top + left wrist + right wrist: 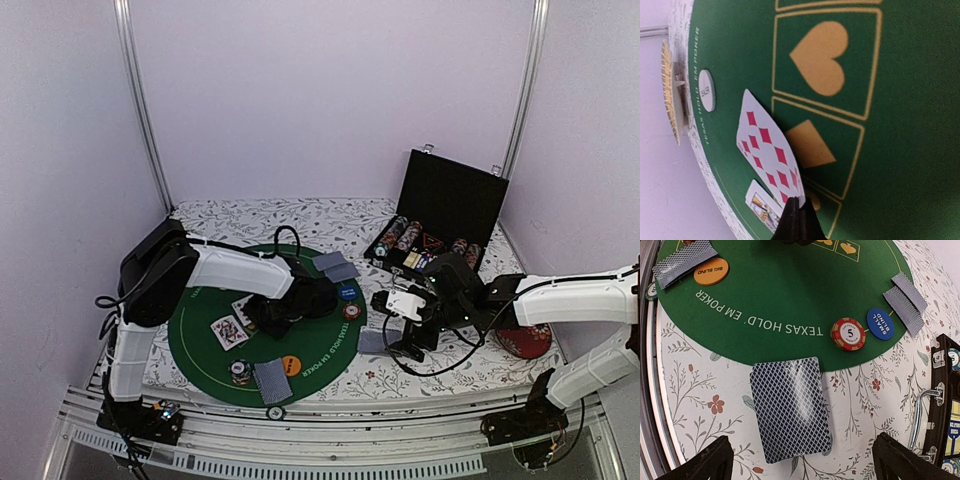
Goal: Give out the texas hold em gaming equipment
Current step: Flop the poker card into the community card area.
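The left wrist view alone shows the left pincer [799, 220] clenched on the near corner of a diamonds card [769, 150]. The card is face up, and its long axis runs away from the pincer over the green mat [910, 150]. A face card [761, 207] lies just left of the pincer, with a white chip [706, 90] farther out. Only the right wrist view shows the right pincer [802, 452] released, its jaws wide. Just ahead of it a face-down deck [790, 407] lies on the table, its long axis pointing away and its far end overlapping the mat. Beyond that are a red chip [848, 333], a blue small-blind button [880, 323] and an orange big-blind button [711, 271]. The top view adds an open black case [440, 215] beyond the right pincer.
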Robot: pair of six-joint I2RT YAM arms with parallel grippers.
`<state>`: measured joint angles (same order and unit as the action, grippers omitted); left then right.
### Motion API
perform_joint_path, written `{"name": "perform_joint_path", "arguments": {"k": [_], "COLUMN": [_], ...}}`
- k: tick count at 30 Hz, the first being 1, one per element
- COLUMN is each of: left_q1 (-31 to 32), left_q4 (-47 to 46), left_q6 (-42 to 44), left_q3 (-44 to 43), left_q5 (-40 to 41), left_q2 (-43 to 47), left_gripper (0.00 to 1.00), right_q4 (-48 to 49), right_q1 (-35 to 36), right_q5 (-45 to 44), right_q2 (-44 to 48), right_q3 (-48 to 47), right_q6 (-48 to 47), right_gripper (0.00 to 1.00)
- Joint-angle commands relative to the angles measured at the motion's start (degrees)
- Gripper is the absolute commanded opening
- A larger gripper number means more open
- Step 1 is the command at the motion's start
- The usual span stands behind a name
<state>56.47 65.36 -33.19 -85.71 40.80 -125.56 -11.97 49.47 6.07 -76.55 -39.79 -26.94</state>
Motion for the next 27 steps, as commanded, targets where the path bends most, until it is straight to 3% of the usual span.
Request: {"name": "perform_joint_path", "arguments": {"k": [1, 19, 20, 23, 27], "left_q1": [0.54, 1.95, 1.93, 1.97, 1.86], "left_q4": [-1.65, 3.35, 3.35, 3.14, 2.61], "left_q6": [0.21, -3.01, -2.87, -2.43, -2.16], "left_q3": [0.46, -2.82, -3.02, -3.31, -3.64], "left_q5": [-6.95, -13.35, -13.49, -13.47, -12.96], "left_q2": [0.93, -1.07, -1.09, -0.50, 1.97], "left_gripper": [0.00, 0.00, 0.03, 0.23, 0.36], "right_q4": [-0.10, -1.14, -1.35, -1.82, -1.23], "right_q1": [-0.14, -0.17, -0.14, -0.17, -1.63], "right_q5": [0.39, 1.67, 2.32, 4.57, 6.41], "right_q2": [0.45, -0.31, -0.60, -2.08, -4.28], "right_q3": [-0.72, -0.99, -1.06, -1.73, -2.69], "right_q6": [0.13, -0.26, -0.62, -1.73, -4.57], "right_gripper": [0.99, 0.99, 0.99, 0.99, 0.99]}}
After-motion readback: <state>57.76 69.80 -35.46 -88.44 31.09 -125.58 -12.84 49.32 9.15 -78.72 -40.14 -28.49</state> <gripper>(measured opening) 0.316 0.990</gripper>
